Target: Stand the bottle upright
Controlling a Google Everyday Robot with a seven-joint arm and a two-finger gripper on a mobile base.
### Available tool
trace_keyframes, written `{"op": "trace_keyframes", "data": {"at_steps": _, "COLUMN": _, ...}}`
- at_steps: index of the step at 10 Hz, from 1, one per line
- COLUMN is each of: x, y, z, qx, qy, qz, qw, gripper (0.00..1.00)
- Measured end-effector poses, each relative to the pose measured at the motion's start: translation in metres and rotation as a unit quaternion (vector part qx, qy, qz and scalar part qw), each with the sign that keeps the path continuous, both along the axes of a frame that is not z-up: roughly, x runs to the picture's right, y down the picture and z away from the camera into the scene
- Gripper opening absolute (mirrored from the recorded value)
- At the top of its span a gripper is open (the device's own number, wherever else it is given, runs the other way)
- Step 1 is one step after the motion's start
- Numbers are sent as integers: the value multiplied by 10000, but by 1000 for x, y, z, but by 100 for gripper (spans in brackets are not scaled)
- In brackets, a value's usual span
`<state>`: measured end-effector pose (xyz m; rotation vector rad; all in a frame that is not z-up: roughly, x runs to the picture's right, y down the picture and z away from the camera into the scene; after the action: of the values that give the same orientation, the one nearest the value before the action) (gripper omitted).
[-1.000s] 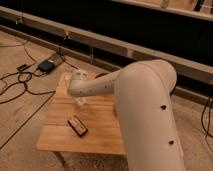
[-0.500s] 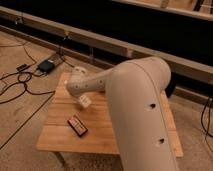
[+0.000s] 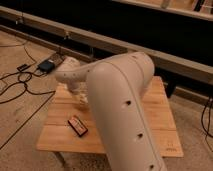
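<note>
My big white arm (image 3: 120, 100) reaches across the small wooden table (image 3: 162, 117) from the lower right. Its wrist (image 3: 70, 75) hangs over the table's far left part. The gripper (image 3: 81, 101) points down under the wrist, well above the tabletop and mostly hidden by the arm. The bottle does not show; the arm covers the middle of the table. A small dark red-brown object (image 3: 77, 125) lies flat on the table's front left, just in front of the gripper.
The table stands on a tan floor. Black cables (image 3: 20, 80) and a dark box (image 3: 46, 65) lie on the floor to the left. A long low rail (image 3: 165, 57) and a dark wall run behind the table.
The wrist and gripper have moved left and a little farther back over the table. The dark red-brown object has not moved.
</note>
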<state>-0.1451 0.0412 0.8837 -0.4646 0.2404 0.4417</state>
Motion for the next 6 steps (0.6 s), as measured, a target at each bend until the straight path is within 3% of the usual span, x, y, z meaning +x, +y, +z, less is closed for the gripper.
{"op": "trace_keyframes", "data": {"at_steps": 2, "x": -2, "y": -3, "z": 13, "qx": -99, "qy": 166, "qz": -177, "qw": 9997, "gripper": 0}}
{"op": "trace_keyframes", "data": {"at_steps": 6, "x": 2, "y": 15, "z": 44, "qx": -474, "qy": 343, "qz": -58, "qw": 9983, "gripper": 0}}
